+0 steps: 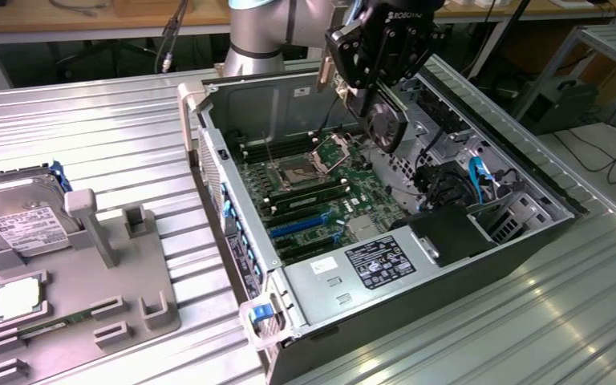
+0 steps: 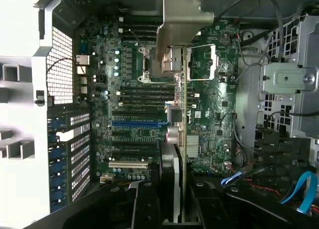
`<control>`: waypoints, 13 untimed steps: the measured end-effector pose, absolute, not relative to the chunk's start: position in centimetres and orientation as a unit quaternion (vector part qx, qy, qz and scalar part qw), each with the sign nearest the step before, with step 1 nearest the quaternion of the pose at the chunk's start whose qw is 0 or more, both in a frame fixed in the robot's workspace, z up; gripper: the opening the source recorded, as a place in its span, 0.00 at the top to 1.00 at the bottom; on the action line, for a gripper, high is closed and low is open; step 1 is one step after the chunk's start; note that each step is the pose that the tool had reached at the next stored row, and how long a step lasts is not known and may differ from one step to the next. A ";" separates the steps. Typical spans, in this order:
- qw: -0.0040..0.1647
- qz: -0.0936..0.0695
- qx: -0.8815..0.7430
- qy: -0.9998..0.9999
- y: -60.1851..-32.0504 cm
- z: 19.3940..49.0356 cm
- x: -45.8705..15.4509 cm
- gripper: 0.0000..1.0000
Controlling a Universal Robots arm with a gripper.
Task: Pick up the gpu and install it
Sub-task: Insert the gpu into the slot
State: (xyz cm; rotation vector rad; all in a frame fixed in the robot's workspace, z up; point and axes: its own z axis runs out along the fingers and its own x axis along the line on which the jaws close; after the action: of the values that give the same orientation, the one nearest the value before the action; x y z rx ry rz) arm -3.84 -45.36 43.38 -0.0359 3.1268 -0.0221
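Holding the gpu (image 1: 391,124) on edge, your end effector (image 1: 375,88) is clenched on the card in the upper centre of the exterior frame. You see it hanging over the open case (image 1: 319,293), above the motherboard (image 1: 302,184) and not seated. The wrist view shows it edge-on just right of the blue slot (image 2: 137,123).

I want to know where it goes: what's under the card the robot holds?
Under the gpu lies the green motherboard, with its processor socket, black memory slots and a blue slot. The board strip right beneath the card's edge is covered.
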 end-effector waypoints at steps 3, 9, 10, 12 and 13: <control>0.007 -0.007 -0.012 1.000 -45.4 43.4 -3.8 0.72; 0.007 -0.007 -0.033 0.999 -45.4 43.4 -3.8 0.72; 0.007 -0.007 -0.042 0.999 -45.4 43.4 -3.8 0.72; 0.008 -0.007 -0.056 0.998 -45.4 43.4 -3.8 0.72; 0.008 -0.007 -0.060 0.998 -45.4 43.4 -3.8 0.72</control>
State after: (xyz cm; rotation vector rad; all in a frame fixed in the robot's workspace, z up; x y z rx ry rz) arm -3.84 -45.36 43.38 -0.1880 3.1207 -0.0210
